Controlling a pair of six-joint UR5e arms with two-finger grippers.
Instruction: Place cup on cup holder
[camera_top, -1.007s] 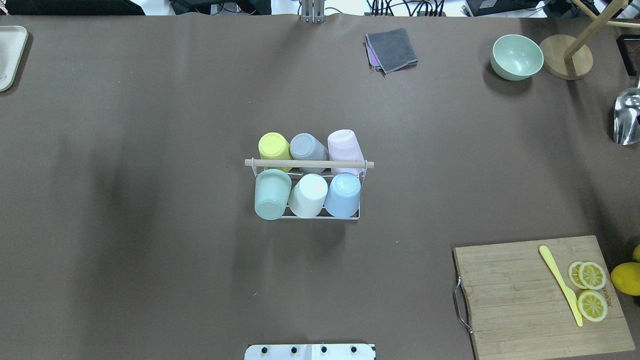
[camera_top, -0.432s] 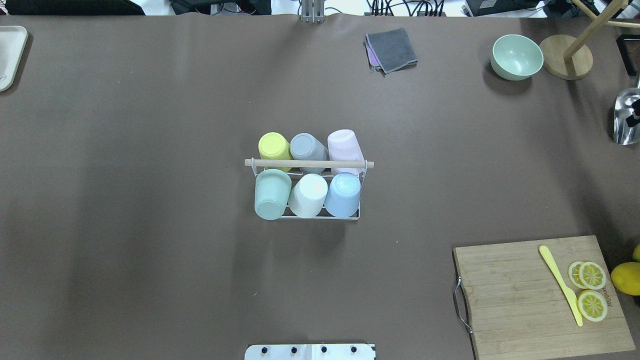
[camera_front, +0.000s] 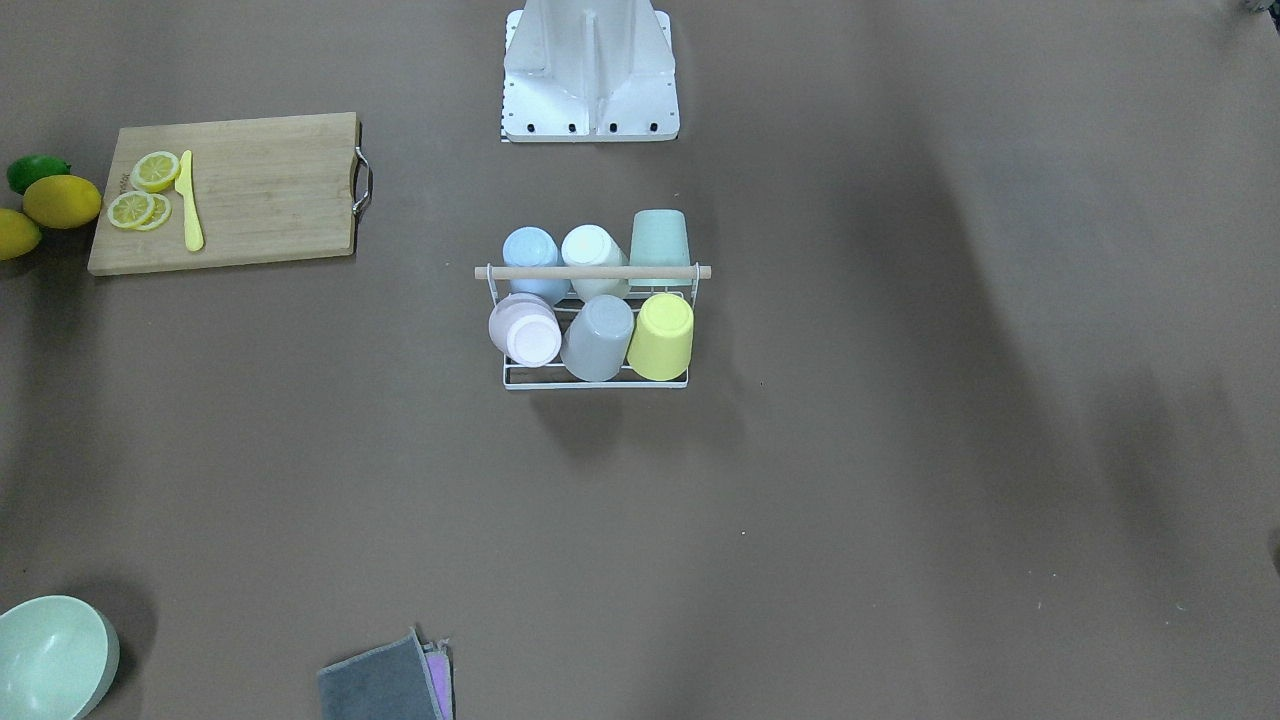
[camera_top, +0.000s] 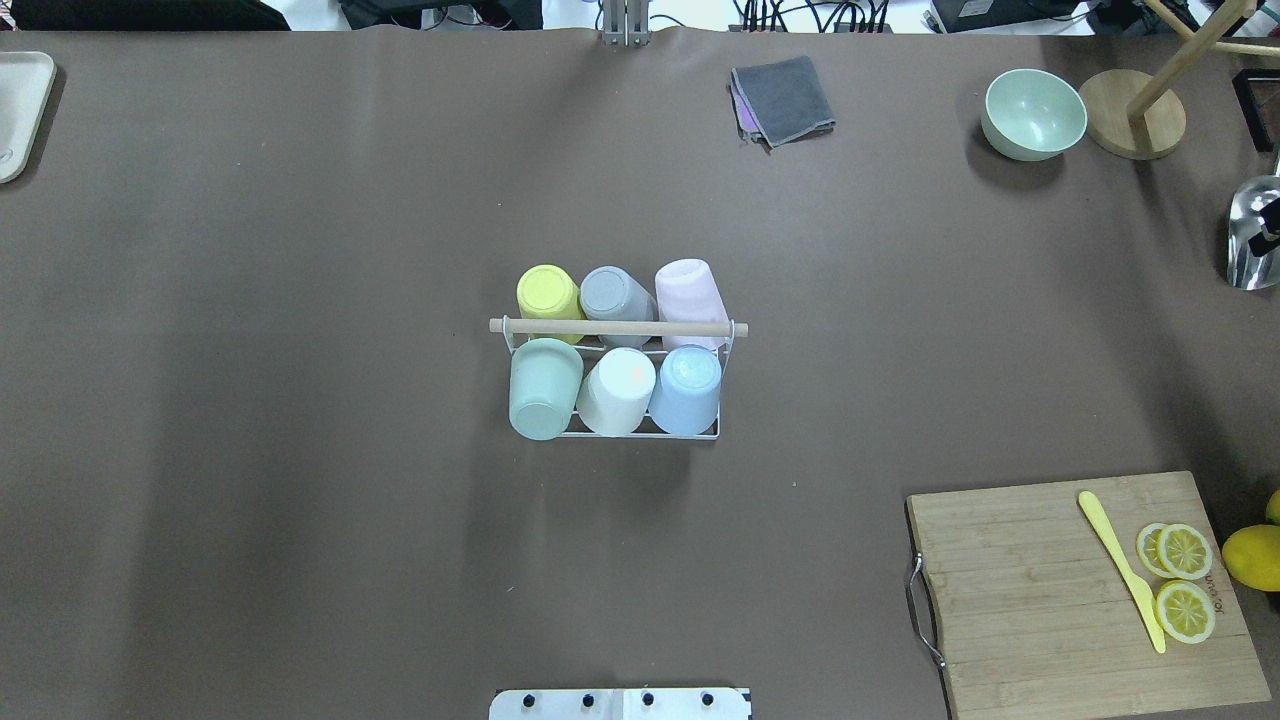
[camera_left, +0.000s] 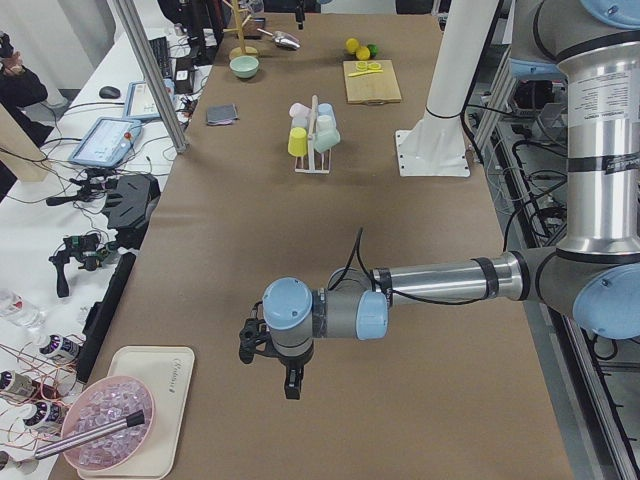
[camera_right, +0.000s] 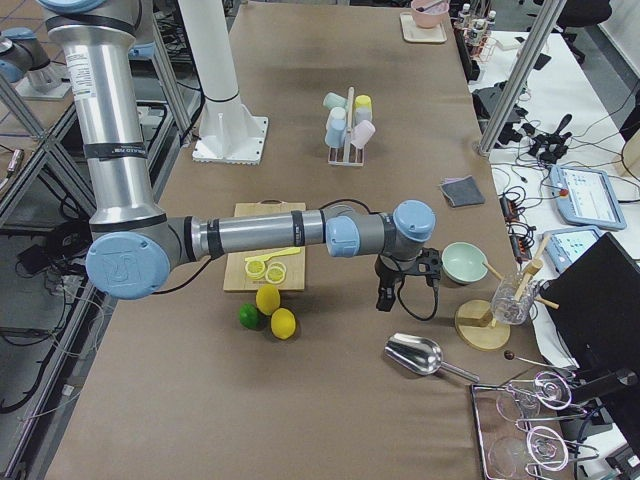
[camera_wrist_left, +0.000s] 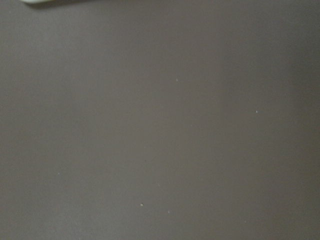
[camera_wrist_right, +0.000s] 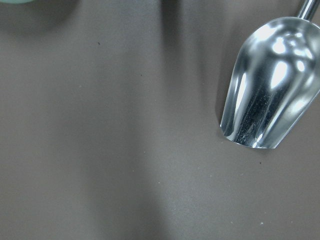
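The cup holder (camera_top: 618, 327), a white wire rack with a wooden rod on top, stands mid-table with several cups upside down on its prongs: yellow (camera_top: 547, 291), grey (camera_top: 612, 293), pink (camera_top: 688, 290), green (camera_top: 543, 388), white (camera_top: 617, 390), blue (camera_top: 686, 388). It also shows in the front-facing view (camera_front: 592, 272). My left gripper (camera_left: 268, 365) hangs over bare table far to the rack's left. My right gripper (camera_right: 405, 290) hangs far to its right, by a metal scoop (camera_wrist_right: 270, 85). I cannot tell whether either is open or shut. Neither holds a cup.
A wooden cutting board (camera_top: 1040, 600) with lemon slices and a yellow knife (camera_top: 1120, 570) lies at the near right. A green bowl (camera_top: 1033, 112), a wooden stand (camera_top: 1132, 112) and a grey cloth (camera_top: 783, 100) lie at the far side. A cream tray (camera_top: 20, 110) is at the far left.
A dark part of my right gripper has come into the overhead view's right edge, over the scoop. Shadows on the table's left have shifted. The rack and cups have not moved.
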